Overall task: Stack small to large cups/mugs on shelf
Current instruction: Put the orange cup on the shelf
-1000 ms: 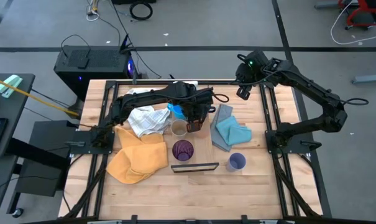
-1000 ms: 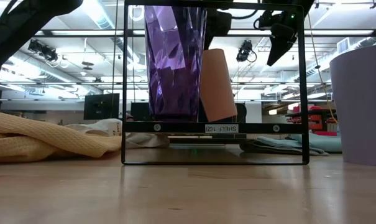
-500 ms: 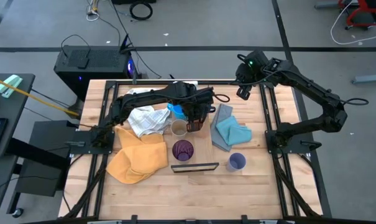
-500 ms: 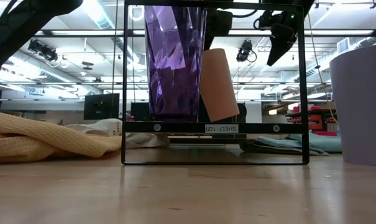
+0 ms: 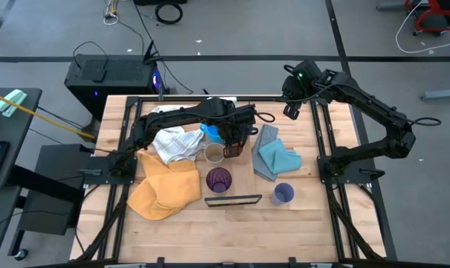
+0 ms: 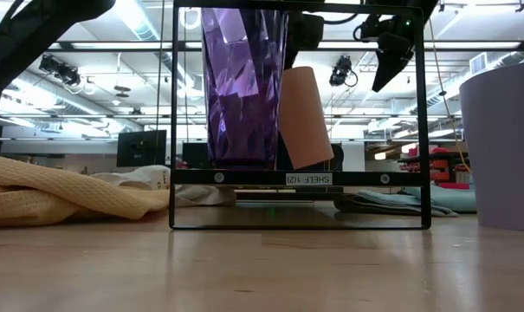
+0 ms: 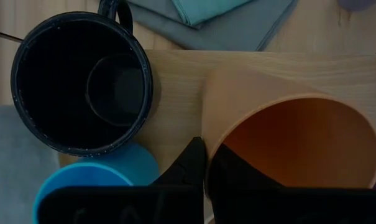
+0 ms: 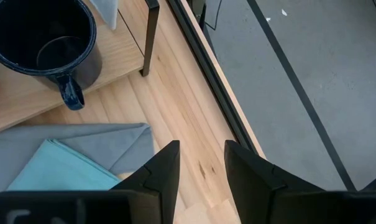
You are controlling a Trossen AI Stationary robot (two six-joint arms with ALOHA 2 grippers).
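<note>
Though the left arm hides much of the shelf from above, these lines hold:

Hidden: in the high view the navy mug lies mostly under the left arm; the low view cuts off the purple tumbler (image 6: 242,87) at its top and the lavender cup (image 6: 502,143) at its side.

Left tool: the left tool (image 7: 203,163) is pressed together on the rim of the tan cup (image 7: 293,134), one finger inside the wall and one outside.

Tan cup: tilted, seen leaning beside the purple tumbler in the low view, over the shelf (image 7: 175,71).

Neighbours: the navy mug (image 7: 82,81) stands on the shelf just beside the tan cup; the light blue mug (image 7: 88,180) sits partly behind the tool's finger.

Right tool: the right tool (image 8: 200,163) hangs with fingers spread and nothing between them, over the far right edge of the surface (image 8: 181,106), well apart from the tan cup.

Farther out: the yellow cloth (image 5: 165,186), the white cloth (image 5: 176,143) and the blue cloth (image 5: 277,156) lie on the surface.
</note>
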